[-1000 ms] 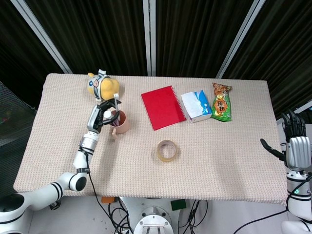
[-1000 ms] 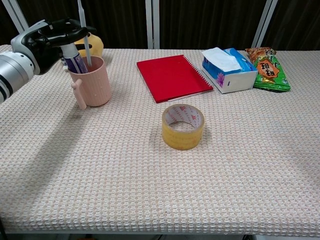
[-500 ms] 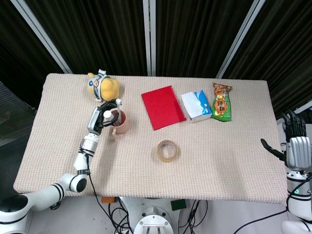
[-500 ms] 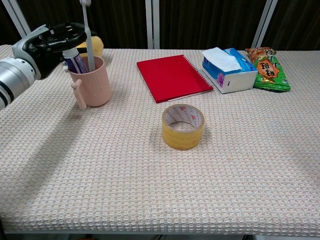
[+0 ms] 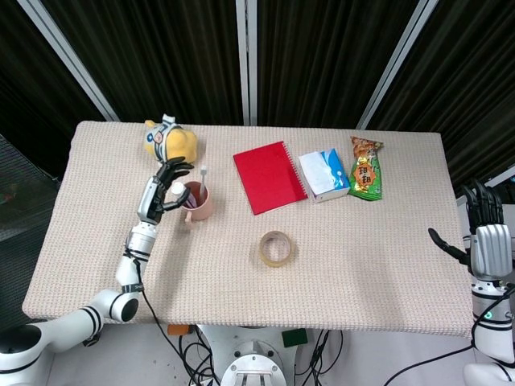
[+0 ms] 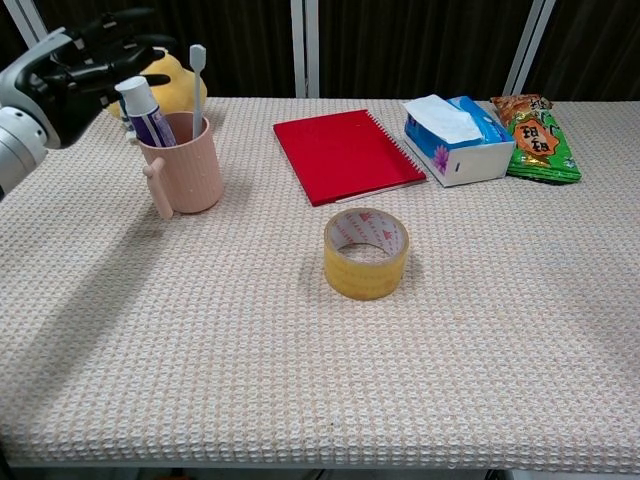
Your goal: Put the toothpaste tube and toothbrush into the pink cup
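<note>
Both items upright in pink cup point(image 6: 184, 163): white toothbrush point(image 6: 197, 88), purple-white tube point(image 6: 147, 111). Left hand point(image 6: 72, 72) beside cup, fingers spread, empty; right hand point(image 5: 486, 233) spread wide.

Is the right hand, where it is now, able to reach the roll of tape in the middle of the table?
Probably not without a long reach. The right hand hangs open beyond the table's right edge, far from the tape roll. Nothing stands between them; only bare cloth.
</note>
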`<state>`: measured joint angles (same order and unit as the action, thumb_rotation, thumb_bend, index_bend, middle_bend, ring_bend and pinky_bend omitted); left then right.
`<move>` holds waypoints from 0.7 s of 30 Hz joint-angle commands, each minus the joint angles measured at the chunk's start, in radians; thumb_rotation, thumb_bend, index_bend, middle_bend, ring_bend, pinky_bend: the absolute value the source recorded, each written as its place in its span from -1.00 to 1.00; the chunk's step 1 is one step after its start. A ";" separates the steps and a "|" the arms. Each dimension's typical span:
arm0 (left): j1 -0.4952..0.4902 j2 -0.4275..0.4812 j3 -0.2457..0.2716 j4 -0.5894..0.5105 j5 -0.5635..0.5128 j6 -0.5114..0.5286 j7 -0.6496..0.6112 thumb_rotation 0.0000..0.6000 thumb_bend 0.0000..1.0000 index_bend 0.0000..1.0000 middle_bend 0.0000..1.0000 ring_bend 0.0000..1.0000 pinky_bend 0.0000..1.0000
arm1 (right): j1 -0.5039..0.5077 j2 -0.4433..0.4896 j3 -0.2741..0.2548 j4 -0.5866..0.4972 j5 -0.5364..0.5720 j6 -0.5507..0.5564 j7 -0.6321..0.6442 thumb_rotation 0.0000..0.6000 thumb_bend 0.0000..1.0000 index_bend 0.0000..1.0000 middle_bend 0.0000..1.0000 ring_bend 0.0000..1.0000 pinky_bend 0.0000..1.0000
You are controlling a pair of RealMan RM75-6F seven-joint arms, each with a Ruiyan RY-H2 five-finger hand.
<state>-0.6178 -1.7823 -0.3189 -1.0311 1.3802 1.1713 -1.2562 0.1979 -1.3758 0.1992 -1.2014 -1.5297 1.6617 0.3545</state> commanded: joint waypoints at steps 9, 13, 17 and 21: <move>0.252 0.351 0.114 -0.237 0.069 0.306 0.775 1.00 -0.45 -0.45 -0.60 -0.74 -0.56 | -0.048 0.028 -0.023 -0.018 0.031 0.000 -0.093 1.00 -0.13 -1.00 -1.00 -1.00 -1.00; 0.359 0.446 0.206 -0.298 0.069 0.357 1.049 0.92 -0.45 -0.53 -0.73 -0.81 -0.60 | -0.086 0.060 -0.053 -0.041 0.041 -0.006 -0.140 1.00 -0.18 -1.00 -1.00 -1.00 -1.00; 0.436 0.539 0.319 -0.371 0.097 0.351 1.284 0.74 -0.58 -0.63 -0.73 -0.89 -0.67 | -0.126 0.147 -0.113 -0.110 0.047 -0.055 -0.303 1.00 -0.25 -1.00 -1.00 -1.00 -1.00; 0.485 0.579 0.363 -0.452 0.125 0.385 1.347 0.14 -0.72 -0.65 -0.73 -0.90 -0.69 | -0.154 0.215 -0.152 -0.220 0.053 -0.081 -0.452 0.97 -0.27 -1.00 -1.00 -1.00 -1.00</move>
<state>-0.2212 -1.2915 -0.0417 -1.3897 1.4697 1.5014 -0.0143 0.0761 -1.2255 0.0908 -1.3335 -1.4841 1.6135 0.0101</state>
